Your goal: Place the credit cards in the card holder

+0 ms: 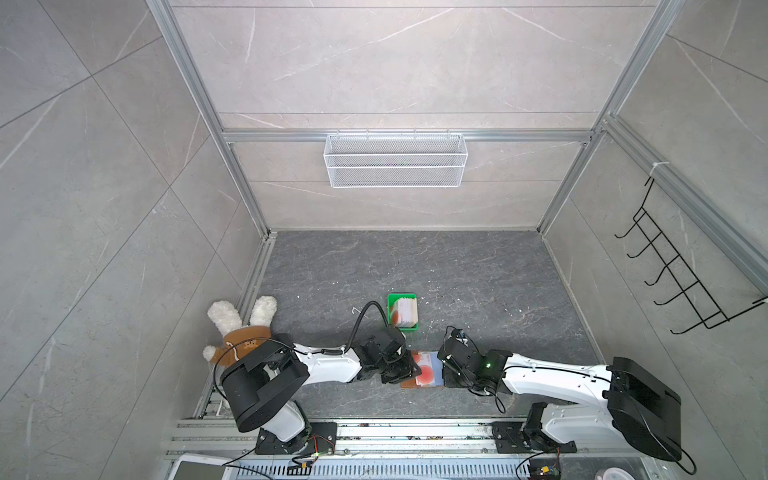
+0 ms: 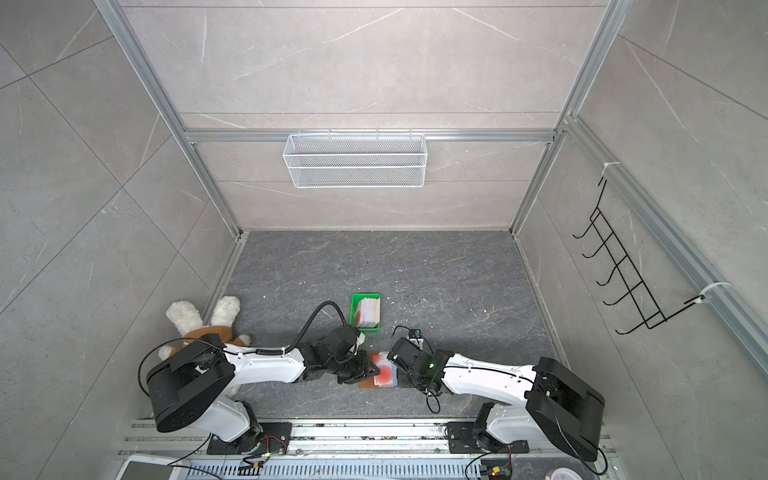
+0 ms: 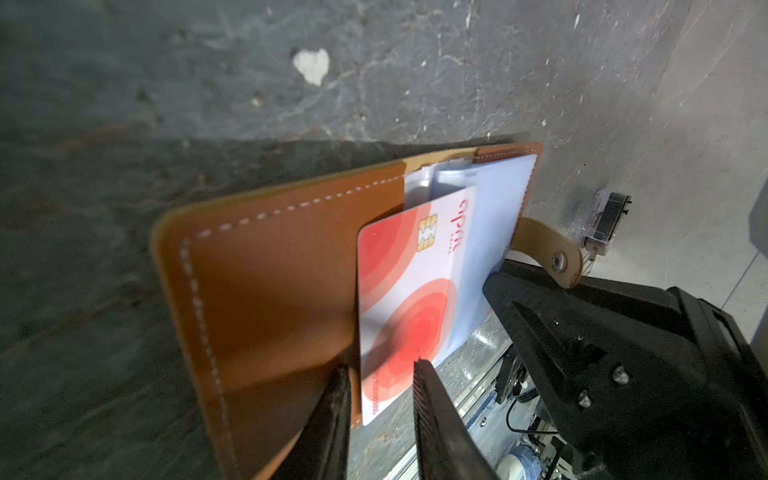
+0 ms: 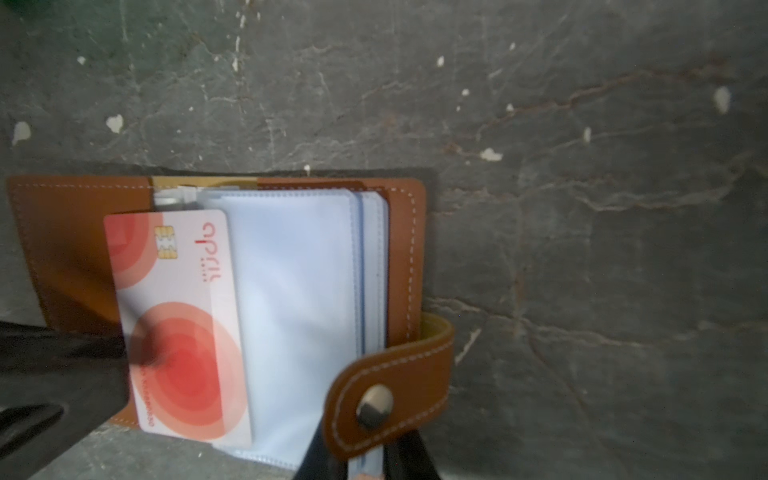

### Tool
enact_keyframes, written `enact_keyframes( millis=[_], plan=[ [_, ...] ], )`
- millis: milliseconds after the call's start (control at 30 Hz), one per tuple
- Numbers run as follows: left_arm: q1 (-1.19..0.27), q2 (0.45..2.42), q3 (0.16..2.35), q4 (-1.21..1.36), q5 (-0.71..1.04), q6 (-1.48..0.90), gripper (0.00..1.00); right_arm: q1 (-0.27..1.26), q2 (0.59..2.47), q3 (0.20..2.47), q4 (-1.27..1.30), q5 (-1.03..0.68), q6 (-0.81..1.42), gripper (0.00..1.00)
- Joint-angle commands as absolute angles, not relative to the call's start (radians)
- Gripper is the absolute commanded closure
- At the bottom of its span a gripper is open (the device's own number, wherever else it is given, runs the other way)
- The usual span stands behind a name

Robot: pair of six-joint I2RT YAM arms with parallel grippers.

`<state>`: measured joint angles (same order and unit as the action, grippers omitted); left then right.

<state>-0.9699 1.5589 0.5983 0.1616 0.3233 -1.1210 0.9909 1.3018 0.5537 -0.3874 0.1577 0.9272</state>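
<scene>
Tan-brown leather card holder (image 3: pixel 270 282) is laid open on the dark grey tabletop (image 1: pixel 457 282), clamped at its snap strap (image 4: pixel 395 386) by the right fingers (image 4: pixel 311 461). One whitish-pink, red-blotted credit card (image 3: pixel 407 299) is seen face up across its clear sleeves (image 4: pixel 299 291), with the left fingers (image 3: pixel 336 415) spread apart at one short end.

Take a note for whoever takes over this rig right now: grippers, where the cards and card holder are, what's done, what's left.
Left gripper: open, jaws straddling a corner of one credit card.
Right gripper: shut on the card holder at its strap side.
Done: holder lies open; the card's long edge seems tucked under a clear sleeve, most of it sticking out.
Remaining cards sit in the green tray.
Left: seat this card, then load the rest.
</scene>
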Motion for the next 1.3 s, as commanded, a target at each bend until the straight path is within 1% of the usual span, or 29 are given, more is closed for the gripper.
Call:
enact_keyframes(
  millis=[0, 200, 633, 933, 1267],
  plan=[
    [-0.967, 1.595, 0.623, 0.148, 0.318, -1.094, 0.71, 0.994, 1.351, 0.521, -0.422, 0.176, 0.943, 0.83],
    [-0.966, 1.608, 0.632, 0.196, 0.333, -1.094, 0.75, 0.996, 1.354, 0.521, -0.420, 0.179, 0.945, 0.83],
    [-0.968, 1.632, 0.639, 0.291, 0.360, -1.118, 0.76, 0.998, 1.354, 0.517, -0.414, 0.184, 0.949, 0.83],
    [-0.968, 1.639, 0.628, 0.275, 0.356, -1.118, 0.77, 0.997, 1.240, 0.493, -0.428, 0.206, 0.979, 0.85],
    [-0.969, 1.638, 0.625, 0.257, 0.352, -1.115, 0.77, 0.996, 1.200, 0.499, -0.466, 0.228, 0.985, 0.87]
  ],
)
